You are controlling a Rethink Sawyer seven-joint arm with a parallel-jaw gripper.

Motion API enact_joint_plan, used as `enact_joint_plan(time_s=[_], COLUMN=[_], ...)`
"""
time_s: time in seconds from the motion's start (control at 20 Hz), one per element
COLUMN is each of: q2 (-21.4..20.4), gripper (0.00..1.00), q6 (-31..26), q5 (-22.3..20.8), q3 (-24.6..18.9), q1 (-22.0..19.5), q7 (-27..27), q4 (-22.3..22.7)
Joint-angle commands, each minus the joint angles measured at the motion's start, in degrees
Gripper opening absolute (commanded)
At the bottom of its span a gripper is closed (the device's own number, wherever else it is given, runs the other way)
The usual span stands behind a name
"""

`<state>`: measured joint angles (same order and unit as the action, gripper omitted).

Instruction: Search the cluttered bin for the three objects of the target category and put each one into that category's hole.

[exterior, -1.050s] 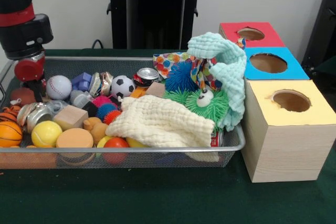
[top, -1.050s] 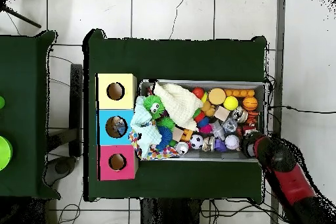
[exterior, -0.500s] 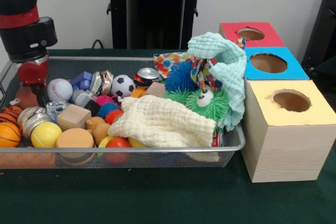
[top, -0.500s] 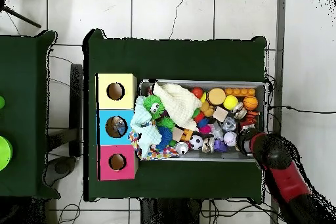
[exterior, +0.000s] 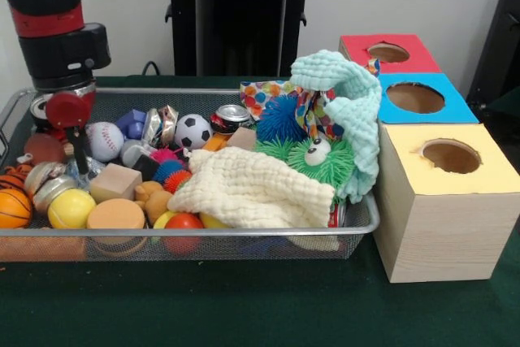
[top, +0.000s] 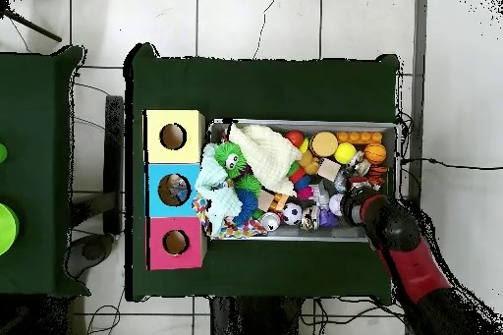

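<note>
The wire mesh bin [exterior: 244, 232] is packed with small things: a baseball [exterior: 105, 140], a soccer ball [exterior: 192, 131], a soda can [exterior: 231, 117], a basketball [exterior: 14, 207], a yellow ball [exterior: 71, 208] and a wooden block [exterior: 114, 182]. A cream cloth [exterior: 252, 193] and a mint cloth [exterior: 351, 103] cover the right half, around a green fuzzy toy [exterior: 315, 160] and a blue spiky ball [exterior: 279, 119]. My gripper [exterior: 75, 150] hangs low over the bin's left end, just left of the baseball; in the overhead view the gripper [top: 358, 203] sits at the bin's right end.
Three boxes with round holes stand in a row beside the bin: red [exterior: 388, 53], blue [exterior: 416, 97] and yellow [exterior: 449, 156]. From above the yellow box [top: 174, 137], blue box [top: 174, 190] and red box [top: 175, 243] line the bin's left side.
In the front view the arm has moved right and further over the bin. The baseball and the items near it have shifted slightly to the right.
</note>
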<state>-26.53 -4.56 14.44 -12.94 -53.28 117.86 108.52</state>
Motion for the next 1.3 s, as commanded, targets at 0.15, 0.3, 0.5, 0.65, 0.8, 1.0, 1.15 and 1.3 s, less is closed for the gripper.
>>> enact_joint_plan(time_s=[0.15, 0.3, 0.5, 0.65, 0.8, 1.0, 1.15, 1.3], q2=[-2.9, -1.5, 0.3, 1.2, 1.8, 1.9, 0.4, -1.9], gripper=[1.00, 1.00, 1.00, 1.00, 1.00, 1.00, 1.00, 1.00], q6=[6.3, 7.8, 5.9, 6.8, 6.1, 3.5, -1.4, -6.1], q5=[7.4, 6.7, 5.4, 4.6, 4.3, 3.8, 3.9, 3.9], q3=[-8.8, -10.5, -11.5, -12.0, -12.0, -9.9, -5.4, -0.3], q1=[3.7, 2.1, 0.4, -0.3, -0.7, -0.1, 1.8, 4.1], q7=[22.9, 21.1, 17.6, 17.4, 16.1, 12.9, 9.4, 7.5], q4=[10.9, 10.6, 8.6, 8.2, 7.4, 5.1, 2.3, 0.1])
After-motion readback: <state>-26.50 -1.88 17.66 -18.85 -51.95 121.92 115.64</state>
